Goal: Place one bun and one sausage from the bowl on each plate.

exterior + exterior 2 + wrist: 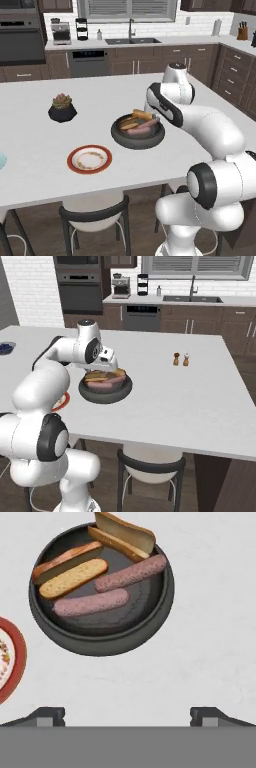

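The dark bowl (pixel 102 592) sits on the white counter (pixel 200 637) and holds two golden-brown split buns (pixel 72 577) and two pinkish sausages (pixel 91 603), all lying loose. The gripper (pixel 128 716) hangs above with its jaws spread wide, holding nothing. The red-rimmed plate (pixel 89 159) lies just beside the bowl, cut off in the hand view. The arm hides part of the bowl in the right base view.

no readable text, labels, brands, numbers or signs on anything in view.
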{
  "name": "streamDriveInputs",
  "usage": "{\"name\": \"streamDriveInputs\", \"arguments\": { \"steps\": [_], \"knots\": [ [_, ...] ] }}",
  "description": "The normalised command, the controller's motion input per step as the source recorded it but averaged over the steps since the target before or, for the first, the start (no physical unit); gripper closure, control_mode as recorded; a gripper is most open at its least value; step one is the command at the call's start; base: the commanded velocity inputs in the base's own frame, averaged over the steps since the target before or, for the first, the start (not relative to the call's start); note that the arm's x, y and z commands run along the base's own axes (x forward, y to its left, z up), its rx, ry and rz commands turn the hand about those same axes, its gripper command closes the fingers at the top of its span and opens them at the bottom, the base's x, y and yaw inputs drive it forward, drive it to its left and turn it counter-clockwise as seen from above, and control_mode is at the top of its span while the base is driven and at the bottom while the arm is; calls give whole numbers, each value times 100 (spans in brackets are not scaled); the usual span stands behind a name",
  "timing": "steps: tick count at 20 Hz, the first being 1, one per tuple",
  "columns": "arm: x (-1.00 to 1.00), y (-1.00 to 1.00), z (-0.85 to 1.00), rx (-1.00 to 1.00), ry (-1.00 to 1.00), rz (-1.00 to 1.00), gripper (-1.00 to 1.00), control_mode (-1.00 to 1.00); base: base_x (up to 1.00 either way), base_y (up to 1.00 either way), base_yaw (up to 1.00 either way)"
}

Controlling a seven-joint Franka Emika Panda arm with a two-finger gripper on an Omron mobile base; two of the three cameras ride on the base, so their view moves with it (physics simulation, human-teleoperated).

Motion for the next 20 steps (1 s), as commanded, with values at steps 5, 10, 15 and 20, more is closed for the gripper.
{"name": "streamDriveInputs", "arguments": {
  "steps": [5, 10, 15, 20],
  "knots": [
    [66, 0, -52, -3, -1, -40, -100, -100, 0, 0, 0],
    [66, -25, -34, 0, 0, -32, -100, -100, 0, 0, 0],
    [48, -30, -22, 6, -1, -18, -100, -100, 0, 0, 0],
    [45, -39, -1, 6, -1, -5, -100, -100, 0, 0, 0]
  ]
}}
